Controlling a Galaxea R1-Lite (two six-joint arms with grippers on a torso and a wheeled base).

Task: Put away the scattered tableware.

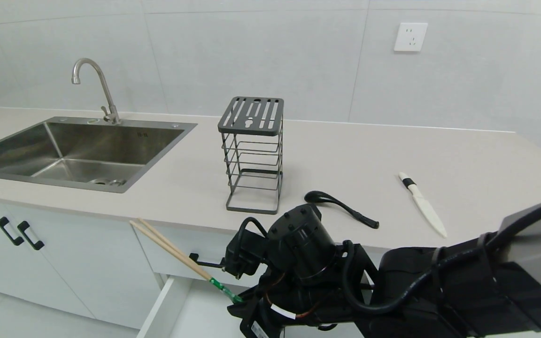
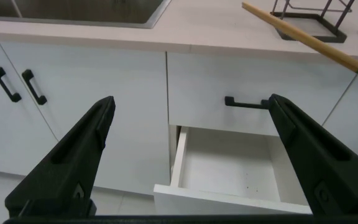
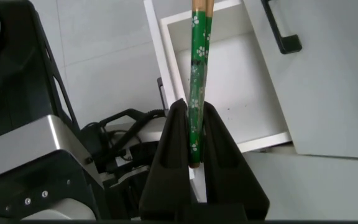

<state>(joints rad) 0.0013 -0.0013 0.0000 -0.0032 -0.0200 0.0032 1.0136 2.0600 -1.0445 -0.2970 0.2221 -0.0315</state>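
A pair of wooden chopsticks [image 1: 172, 249] with green patterned ends [image 3: 196, 93] is clamped in my right gripper [image 3: 194, 124], in front of the counter and above the open white drawer [image 1: 158, 310]; their bare tips point up and to the left. On the counter lie a black spoon [image 1: 341, 206] and a white knife [image 1: 423, 204]. My left gripper [image 2: 194, 165] hangs open and empty in front of the cabinets, facing the open drawer [image 2: 229, 168], whose floor [image 3: 241, 81] is bare. The chopsticks [image 2: 309, 37] cross above it.
A dark wire rack [image 1: 253, 155] stands mid-counter, to the left of the spoon. The steel sink [image 1: 73, 150] with its tap is at the left. A closed drawer with a black handle [image 2: 247, 102] sits above the open one, and cabinet doors [image 2: 17, 87] lie to the left.
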